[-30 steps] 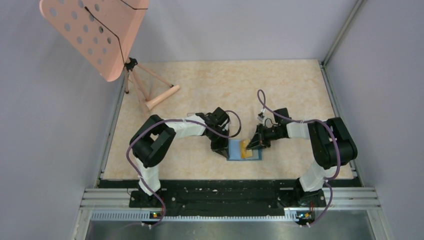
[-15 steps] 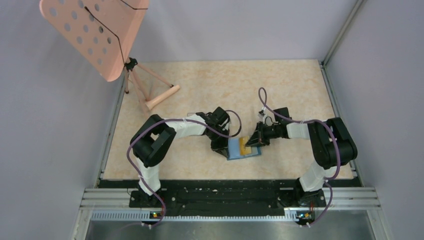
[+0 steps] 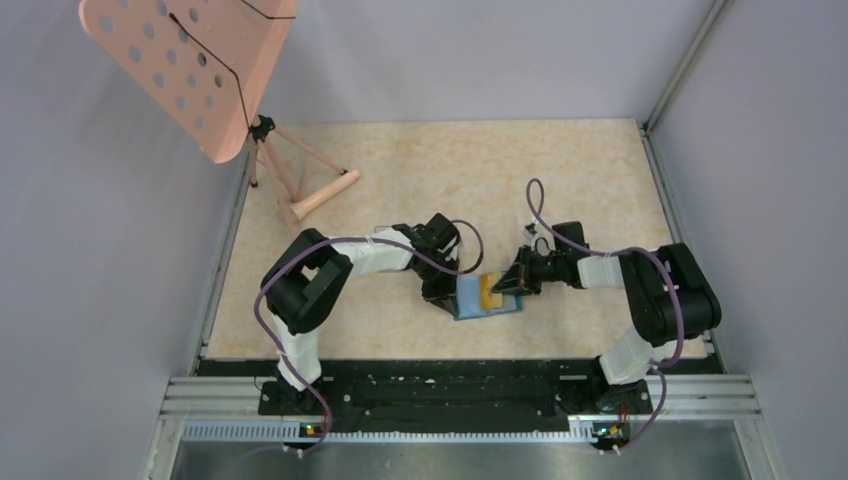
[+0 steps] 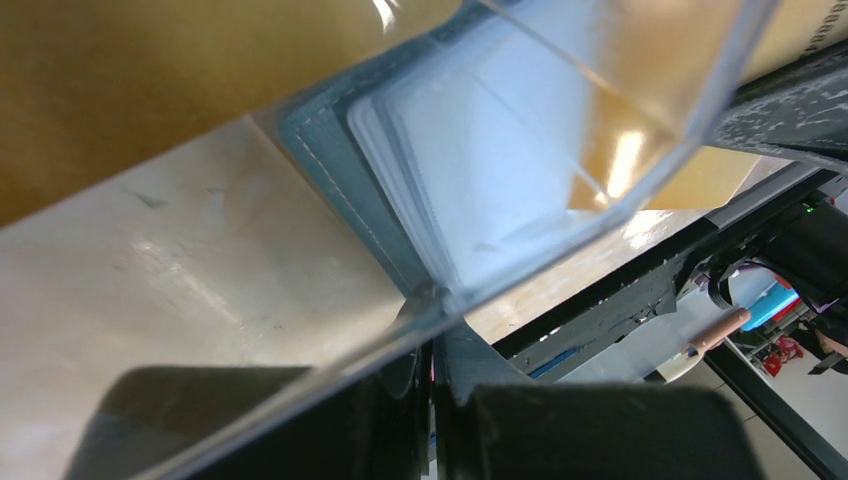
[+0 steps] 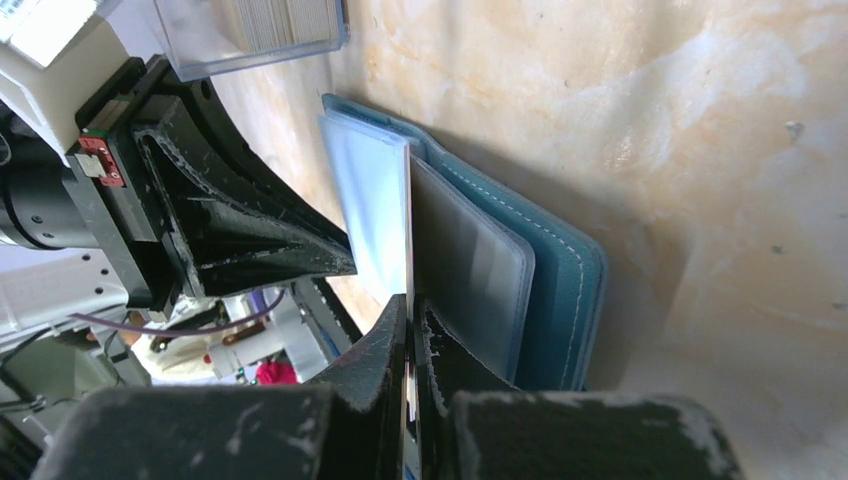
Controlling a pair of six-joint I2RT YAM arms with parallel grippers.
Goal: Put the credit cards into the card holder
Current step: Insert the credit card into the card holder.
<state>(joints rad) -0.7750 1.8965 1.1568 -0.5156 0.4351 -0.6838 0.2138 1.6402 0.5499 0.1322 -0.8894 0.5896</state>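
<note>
Pinching the orange-yellow credit card [image 3: 489, 293] edge-on, the right gripper [image 5: 412, 312] imo wants to slide it flat into the open teal-blue folding card holder [image 5: 570, 290] right under its tips; left gripper [image 5: 330, 262] sits pressed together opposite.

Even bright overhead light, soft shadows, wrist cams blurred up close, glare on clear plastic [image 4: 600, 120]

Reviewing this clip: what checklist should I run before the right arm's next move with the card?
1. Right pincer gripping orange card: ok, shut on it.
2. Left pincer steadying card holder: ok, shut at its corner.
3. Card holder open: ok, sleeves exposed.
4. Card tip inside a sleeve: cannot tell, seen edge-on between them.
5. Pincers apart from each other: ok.
</note>
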